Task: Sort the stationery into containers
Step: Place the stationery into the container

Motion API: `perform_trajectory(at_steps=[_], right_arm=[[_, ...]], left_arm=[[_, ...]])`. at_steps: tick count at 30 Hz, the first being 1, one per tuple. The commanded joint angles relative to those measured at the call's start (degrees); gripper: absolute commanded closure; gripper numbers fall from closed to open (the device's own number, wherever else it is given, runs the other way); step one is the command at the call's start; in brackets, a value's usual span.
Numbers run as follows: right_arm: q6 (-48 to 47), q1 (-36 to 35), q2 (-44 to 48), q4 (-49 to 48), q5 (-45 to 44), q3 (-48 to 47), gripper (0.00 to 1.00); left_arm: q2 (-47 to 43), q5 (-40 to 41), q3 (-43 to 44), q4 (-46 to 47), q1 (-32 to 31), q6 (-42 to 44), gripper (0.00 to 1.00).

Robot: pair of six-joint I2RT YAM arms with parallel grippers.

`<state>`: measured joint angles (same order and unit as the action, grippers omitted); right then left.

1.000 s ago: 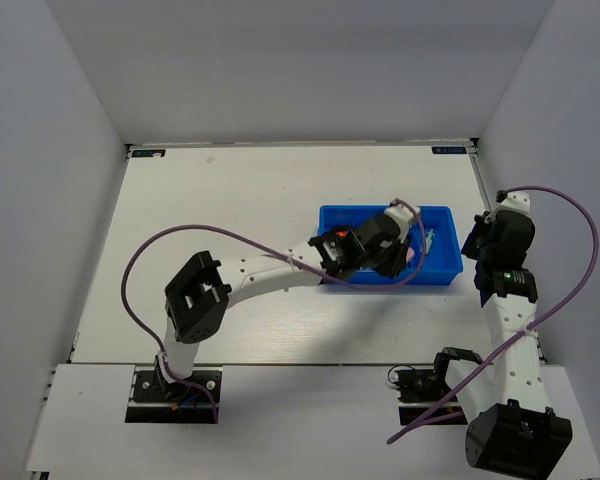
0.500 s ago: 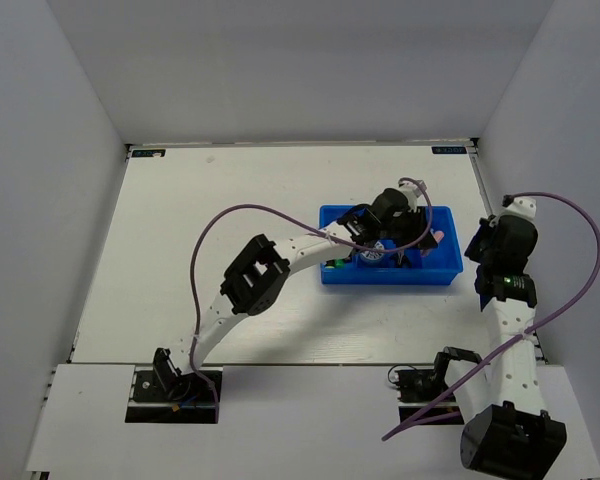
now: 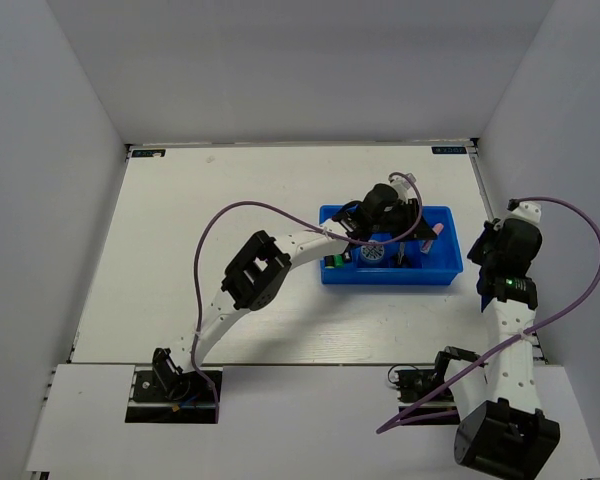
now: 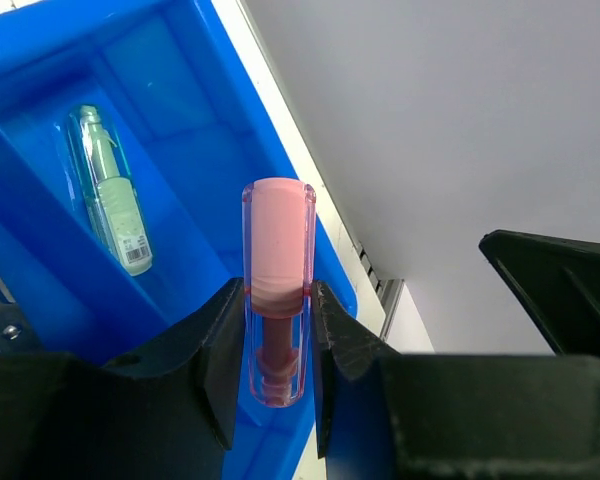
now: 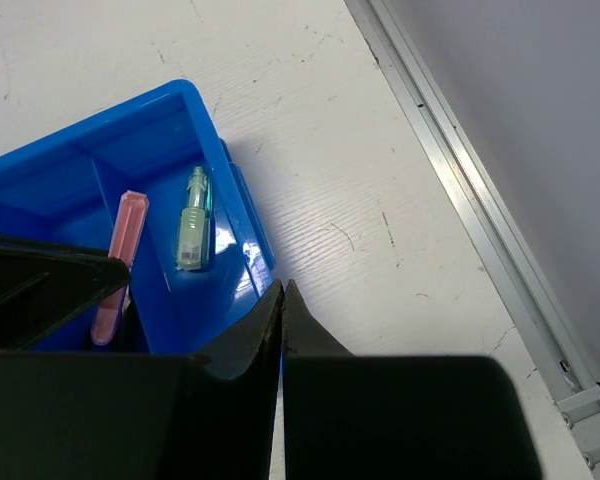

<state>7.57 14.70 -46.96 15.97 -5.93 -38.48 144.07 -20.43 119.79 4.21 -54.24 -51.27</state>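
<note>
Pink piece (image 4: pixel 278 270) was pinched in the left end effector (image 4: pixel 278 335), its long axis running crosswise to the fingertips over the right-end compartment of the blue bin (image 4: pixel 230 70), where the green piece (image 4: pixel 110 190) lay flat just beside it. So the left arm owned this drop, while the right end effector (image 5: pixel 282 300) waited pressed closed and empty above the tabletop (image 5: pixel 360 180) off the bin's right wall. Against a second earlier, the left arm had swung from the bin's middle out to that right end, and the right arm had eased slightly away.
</note>
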Motion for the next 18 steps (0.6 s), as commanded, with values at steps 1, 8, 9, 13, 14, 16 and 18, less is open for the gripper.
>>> perform_trajectory(at_steps=[1,8,9,13,14,16,18], right_arm=[[1.3,0.77,0.46,-3.05,1.19,0.33,0.99],[1.48,1.73,0.29,-3.22,1.98,0.77,0.99],[1.31,1.82,0.38,-3.31,1.98,0.77,0.99],[1.57,2.26,0.55,-3.31,2.51,0.86,0.98],[1.57,2.26,0.47,-3.4,2.68,0.77,0.98],[1.48,2.44,0.55,-3.31,2.77,0.86,0.95],[1.57,2.53,0.64,-3.31,3.12,0.95,0.95]], left_arm=[[-1.16,-0.58,1.33,1.24,-0.17,-0.85,0.9],[1.12,-0.23,4.74,0.63,-0.34,-2.78,0.77],[1.47,-0.32,4.93,0.63,-0.26,-2.87,0.7],[1.65,0.03,4.93,0.71,-0.43,-3.4,0.51],[1.91,-0.05,4.93,0.54,-0.52,-3.49,0.48],[1.83,-0.05,4.76,0.54,-0.52,-3.58,0.43],[1.83,0.03,4.58,0.54,-0.69,-3.49,0.37]])
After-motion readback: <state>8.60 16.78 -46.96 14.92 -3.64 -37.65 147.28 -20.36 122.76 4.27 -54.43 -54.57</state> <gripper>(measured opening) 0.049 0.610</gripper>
